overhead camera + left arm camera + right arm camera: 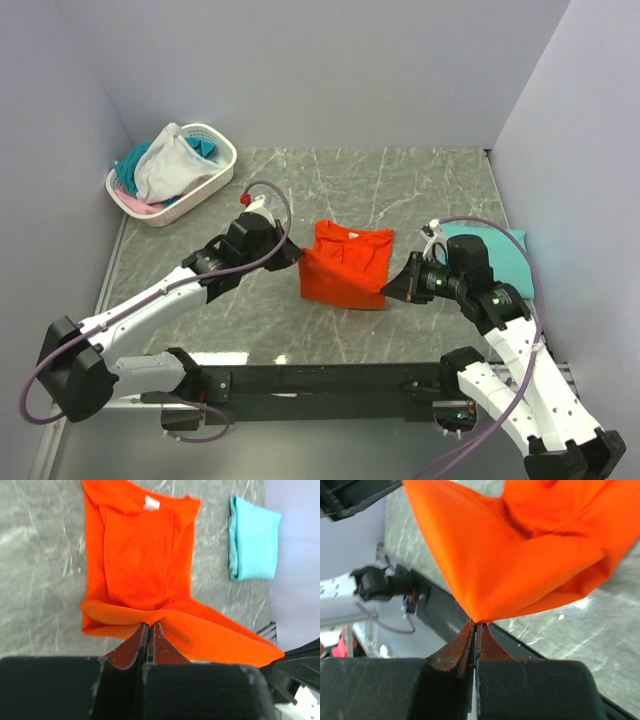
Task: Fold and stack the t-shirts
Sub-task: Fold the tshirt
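Black rail point(320, 382) lines the marbled worktop point(400, 190) at its near edge. Left fingers point(149, 634) and right fingers point(475, 630) both clamp the orange t-shirt point(345, 265) mid-worktop. The teal t-shirt point(500, 255) lies folded at the right edge, the basket point(215, 170) in the far-left corner. Pale walls point(300, 70) surround.

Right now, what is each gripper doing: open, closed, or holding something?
Left gripper: closed on an edge of the orange t-shirt.
Right gripper: closed on a corner of the same t-shirt.
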Robot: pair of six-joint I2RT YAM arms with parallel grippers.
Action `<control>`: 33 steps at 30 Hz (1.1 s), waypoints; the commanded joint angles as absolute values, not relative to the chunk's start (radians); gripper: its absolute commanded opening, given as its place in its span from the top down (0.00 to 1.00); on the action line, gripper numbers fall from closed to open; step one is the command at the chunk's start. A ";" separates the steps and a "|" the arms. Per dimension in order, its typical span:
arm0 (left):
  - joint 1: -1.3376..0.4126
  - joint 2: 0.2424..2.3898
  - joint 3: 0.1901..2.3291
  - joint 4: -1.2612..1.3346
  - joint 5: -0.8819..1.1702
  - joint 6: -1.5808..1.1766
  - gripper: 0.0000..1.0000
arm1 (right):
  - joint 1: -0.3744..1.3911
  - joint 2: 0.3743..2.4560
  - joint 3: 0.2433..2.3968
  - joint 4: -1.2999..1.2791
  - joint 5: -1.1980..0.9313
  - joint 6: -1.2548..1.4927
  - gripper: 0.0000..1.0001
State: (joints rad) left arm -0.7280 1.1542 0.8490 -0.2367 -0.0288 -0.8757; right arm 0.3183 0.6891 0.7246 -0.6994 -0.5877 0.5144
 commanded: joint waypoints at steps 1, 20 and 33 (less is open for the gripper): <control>-0.693 1.181 0.923 -0.164 -0.023 -0.844 0.99 | 0.322 0.730 0.795 -0.644 -0.486 0.528 1.00; -0.595 1.371 1.077 -0.144 0.054 -0.793 0.99 | 0.276 0.870 0.897 -0.583 -0.459 0.511 1.00; -0.552 1.554 1.189 -0.149 0.046 -0.770 0.99 | 0.206 1.002 0.897 -0.468 -0.442 0.532 1.00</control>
State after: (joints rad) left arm -0.5728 1.5269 1.1320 -0.1814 0.0559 -0.8009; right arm 0.2260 0.9852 0.8509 -0.5320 -0.4557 0.5289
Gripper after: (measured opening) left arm 0.014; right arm 0.015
